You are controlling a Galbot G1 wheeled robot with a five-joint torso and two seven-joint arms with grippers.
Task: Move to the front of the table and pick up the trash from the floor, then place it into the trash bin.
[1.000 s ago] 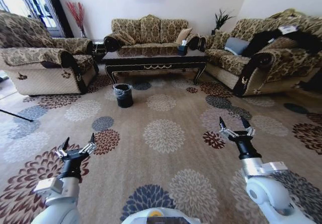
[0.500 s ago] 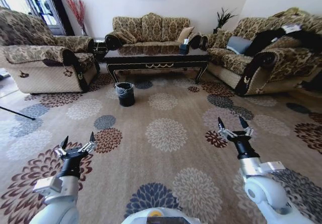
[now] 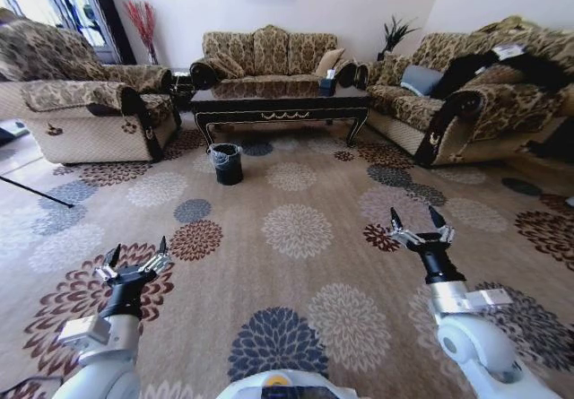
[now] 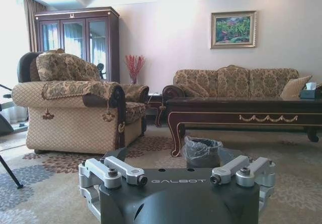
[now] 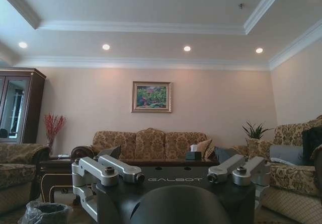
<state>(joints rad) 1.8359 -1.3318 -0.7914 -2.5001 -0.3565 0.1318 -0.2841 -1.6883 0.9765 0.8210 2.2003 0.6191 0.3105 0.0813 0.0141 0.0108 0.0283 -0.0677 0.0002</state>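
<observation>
From my head cam: I'm out on the floor [image 3: 296, 264], the flowery beige carpet, with the table [image 3: 280, 103] well ahead of me in front of the middle sofa [image 3: 269, 54]. The trash bin [image 3: 227, 162] sits on the carpet just off the table's near left corner, bag-lined, upright. I can't pick out any trash on the carpet from here, too small to tell. My left gripper [image 3: 134, 260] hangs low on the left with its fingers spread apart, holding nothing. My right gripper [image 3: 420, 227] is up on the right side, fingers also spread wide, nothing between them. Both are well short of the bin.

Left wrist cam: looking straight over my left gripper [image 4: 177, 176], jaws apart. The bin [image 4: 202, 152] is dead ahead, beside the table's [image 4: 241, 114] curved leg, with the armchair [image 4: 75, 108] off to one side and a cabinet [image 4: 80, 40] behind it.

Right wrist cam: this one's tilted up toward the ceiling. My right gripper [image 5: 171, 176] has its jaws apart too, and the bin [image 5: 45, 213] peeks in at the corner, table [image 5: 166, 162] edge just visible past the fingers, framed picture [image 5: 151, 96] on the wall.
</observation>
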